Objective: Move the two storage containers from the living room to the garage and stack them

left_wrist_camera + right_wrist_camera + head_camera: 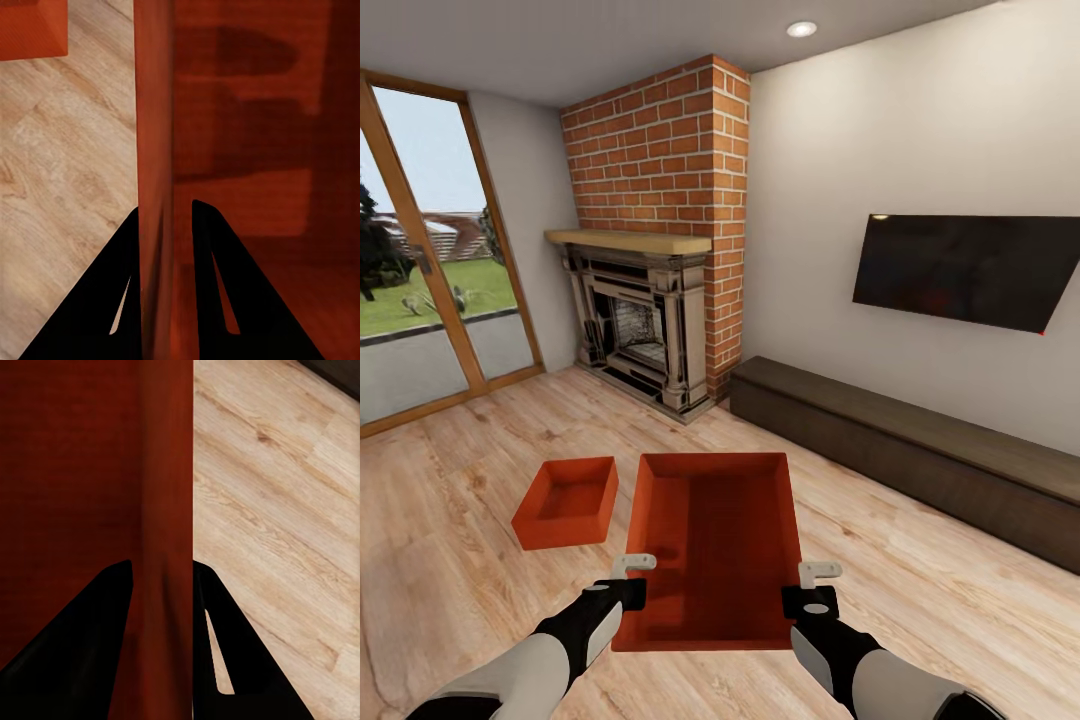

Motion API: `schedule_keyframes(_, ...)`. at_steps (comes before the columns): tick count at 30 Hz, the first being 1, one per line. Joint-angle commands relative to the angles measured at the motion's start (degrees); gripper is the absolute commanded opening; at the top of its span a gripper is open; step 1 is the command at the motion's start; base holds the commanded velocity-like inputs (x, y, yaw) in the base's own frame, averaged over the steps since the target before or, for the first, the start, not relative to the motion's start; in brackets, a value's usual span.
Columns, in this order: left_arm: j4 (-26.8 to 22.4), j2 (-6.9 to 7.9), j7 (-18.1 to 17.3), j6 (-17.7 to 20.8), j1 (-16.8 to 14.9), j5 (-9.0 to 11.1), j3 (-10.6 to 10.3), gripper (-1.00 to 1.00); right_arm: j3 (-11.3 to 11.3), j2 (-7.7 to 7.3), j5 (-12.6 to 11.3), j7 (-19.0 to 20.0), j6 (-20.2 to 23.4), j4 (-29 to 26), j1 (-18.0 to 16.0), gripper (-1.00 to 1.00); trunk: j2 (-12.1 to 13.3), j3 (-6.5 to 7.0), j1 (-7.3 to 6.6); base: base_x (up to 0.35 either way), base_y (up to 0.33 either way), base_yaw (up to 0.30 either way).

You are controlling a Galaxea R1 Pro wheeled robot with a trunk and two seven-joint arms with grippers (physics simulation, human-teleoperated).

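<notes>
I am in the living room. One orange-red storage container (715, 545) is held level in front of me, open side up, and looks much larger than the other. My left gripper (632, 575) is shut on its left wall (154, 150), one finger on each side. My right gripper (815, 585) is shut on its right wall (165, 495) in the same way. The second storage container (567, 502) sits on the wood-plank floor just to the left, and its corner (30, 26) shows in the left wrist view. The garage is out of view.
A brick fireplace (650, 310) stands ahead in the corner. A long low dark cabinet (920, 450) runs along the right wall under a wall-mounted TV (970, 270). Wood-framed glass doors (420, 300) are at the left. Light wood floor (450, 590) surrounds the containers.
</notes>
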Motion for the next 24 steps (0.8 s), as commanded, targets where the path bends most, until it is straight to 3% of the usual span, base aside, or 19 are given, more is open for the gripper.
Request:
schedule_keyframes(1, -0.23, 0.85, 0.63, 0.42, -0.06, -0.98, 2.91, -1.00, -0.57, -0.06, 0.03, -0.53, -0.23, 0.68, -0.05, -1.00, -0.12, -0.11, 0.03, 0.000, 0.000, 0.000)
schedule_keyframes(18, -0.25, 0.85, 0.63, 0.42, -0.05, -0.98, 2.92, -1.00, -0.66, -0.13, -0.05, -0.55, -0.17, 0.68, -0.06, -1.00, -0.12, -0.11, 0.03, 0.000, 0.000, 0.000)
schedule_keyframes(24, -0.25, 0.85, 0.63, 0.42, -0.06, -0.98, 2.91, -1.00, -0.71, -0.06, -0.11, -0.60, -0.15, 0.68, -0.05, -1.00, -0.12, -0.11, 0.03, 0.000, 0.000, -0.219)
